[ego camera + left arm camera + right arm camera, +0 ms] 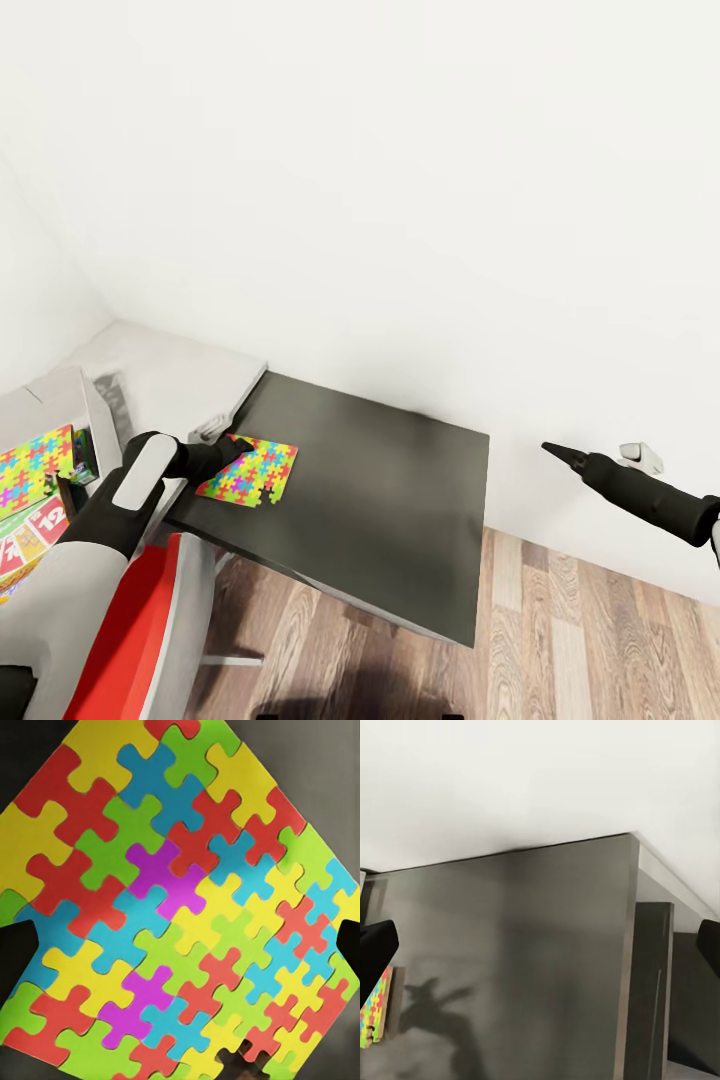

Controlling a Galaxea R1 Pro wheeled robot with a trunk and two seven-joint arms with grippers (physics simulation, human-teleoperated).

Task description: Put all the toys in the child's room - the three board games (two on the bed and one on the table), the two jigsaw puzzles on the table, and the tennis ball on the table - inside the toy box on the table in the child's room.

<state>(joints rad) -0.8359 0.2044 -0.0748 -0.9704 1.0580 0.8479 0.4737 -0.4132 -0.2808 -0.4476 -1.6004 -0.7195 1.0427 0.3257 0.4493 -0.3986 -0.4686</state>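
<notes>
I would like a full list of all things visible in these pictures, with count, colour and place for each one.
Jigsaw puzzle on dark desk top: 1, multicoloured, lying flat near the desk's left edge, under the left end effector.
Second jigsaw puzzle: 1, multicoloured, at the picture's left edge, in the toy box.
Board game: 1, red and white-green cover, below that puzzle.
Toy box: 1, light grey, on the light grey top.
Dark desk section: 1, dark grey, against the wall.
Light grey desk top: 1, left of the dark section.
Wall: white.
Floor: wood planks.
Left end effector: black, over the puzzle, open.
Right end effector: black, raised beside the desk, open.
</notes>
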